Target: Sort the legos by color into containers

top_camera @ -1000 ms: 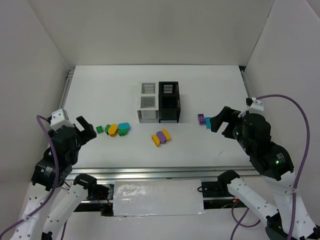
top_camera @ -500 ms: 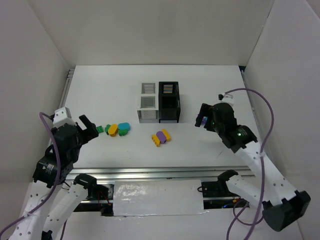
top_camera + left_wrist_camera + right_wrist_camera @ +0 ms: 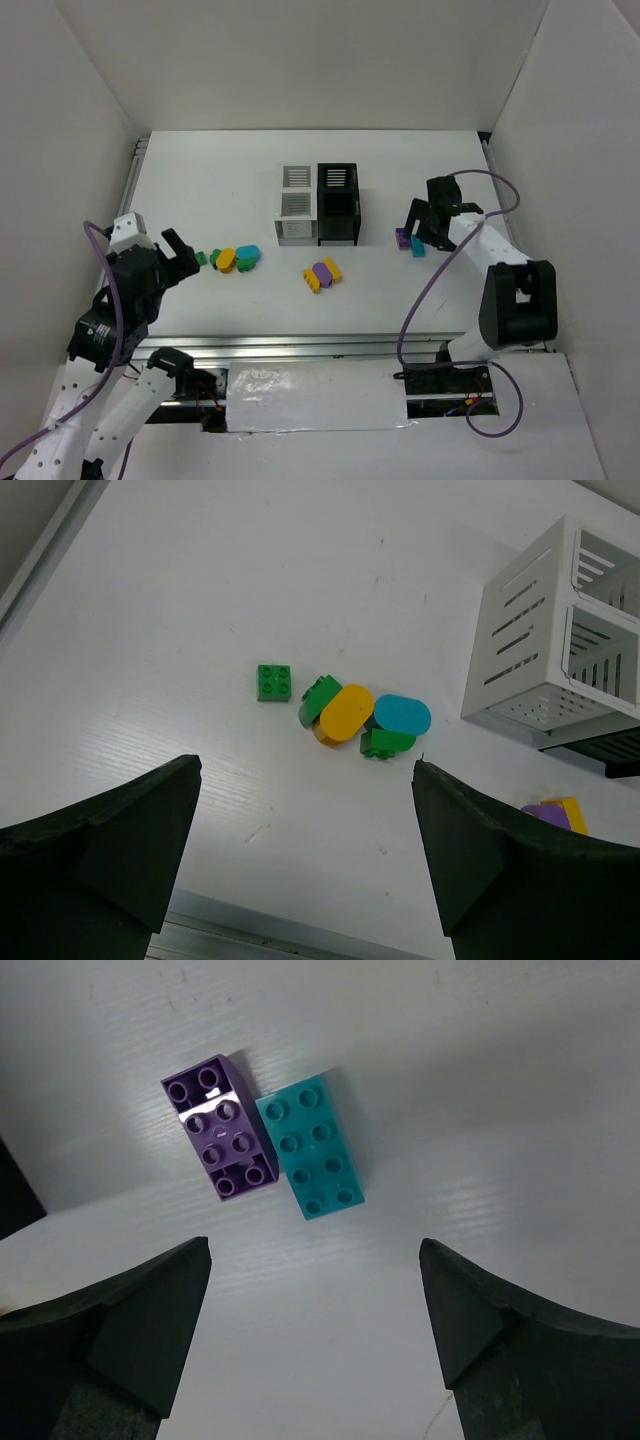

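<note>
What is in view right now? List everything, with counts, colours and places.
bins: four, two white and two black, one joined block, mid-table toward the back
green legos: three, green, left group, one square set slightly apart
yellow oval: one, yellow, left group
cyan oval: one, cyan, left group, beside the yellow oval
middle pile: count unclear, purple and yellow, just robot-side of the bins
purple brick: one, purple, right side
teal brick: one, teal, beside the purple brick
table: one, white, under everything
left end effector: one, black, open, above the left group
right end effector: one, black, open, above the purple and teal bricks
</note>
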